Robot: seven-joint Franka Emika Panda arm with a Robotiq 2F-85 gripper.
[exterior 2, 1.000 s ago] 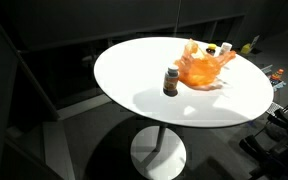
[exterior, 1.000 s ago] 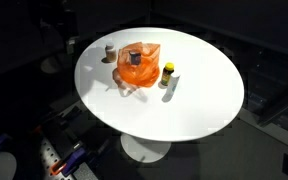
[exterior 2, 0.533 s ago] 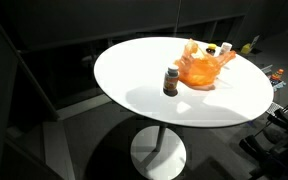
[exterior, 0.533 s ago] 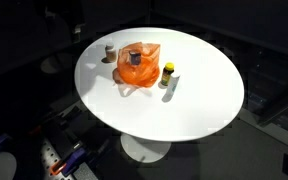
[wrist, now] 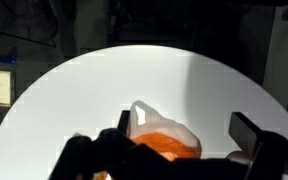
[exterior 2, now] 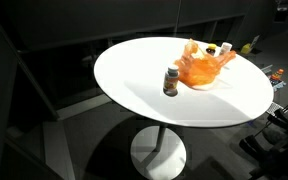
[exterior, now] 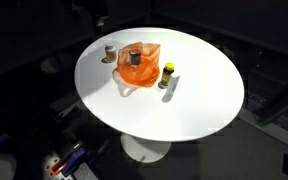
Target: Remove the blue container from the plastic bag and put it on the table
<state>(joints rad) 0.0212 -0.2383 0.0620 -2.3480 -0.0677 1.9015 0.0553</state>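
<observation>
An orange plastic bag (exterior: 137,67) lies on the round white table (exterior: 194,100); it also shows in the other exterior view (exterior 2: 202,68) and at the bottom of the wrist view (wrist: 164,145). The blue container (exterior: 134,58) sits in the bag's open top, only its dark top showing. My gripper (wrist: 186,118) is open and empty. Its two fingers hang apart, above and short of the bag. In an exterior view the gripper (exterior: 92,12) is a dark shape beyond the table's far edge.
A small bottle with a yellow cap (exterior: 167,72) stands beside the bag. A small grey-capped jar (exterior: 108,50) stands on its other side and also shows in the other exterior view (exterior 2: 171,80). The surroundings are dark, with clutter on the floor (exterior: 64,160).
In an exterior view the arm has moved up and to the right along the table's far edge. The bag and bottles have not moved.
</observation>
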